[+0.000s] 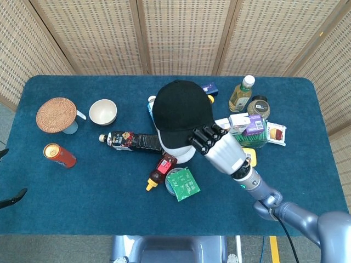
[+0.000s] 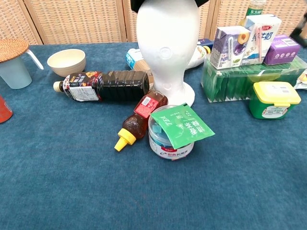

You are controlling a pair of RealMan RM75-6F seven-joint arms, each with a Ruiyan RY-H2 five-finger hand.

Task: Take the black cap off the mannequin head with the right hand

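Note:
The black cap (image 1: pixel 182 113) hangs above the middle of the table in the head view. My right hand (image 1: pixel 219 149) grips its brim at the near right edge. Under the cap a little of the white mannequin head (image 1: pixel 180 152) shows. In the chest view the mannequin head (image 2: pixel 164 48) stands bare and upright, and only a sliver of the cap (image 2: pixel 136 5) shows at the top edge. My left hand (image 1: pixel 11 198) is a dark shape at the far left edge of the head view; its fingers are too cut off to read.
Around the mannequin's base lie a dark soy sauce bottle (image 2: pixel 103 85), a small yellow-capped bottle (image 2: pixel 139 120) and a tin with a green tea sachet (image 2: pixel 172 132). A green box with drink cartons (image 2: pixel 249 72) and a yellow-lidded tub (image 2: pixel 272 99) stand to the right. A bowl (image 1: pixel 103 111), covered mug (image 1: pixel 57 115) and can (image 1: pixel 59 155) sit at the left.

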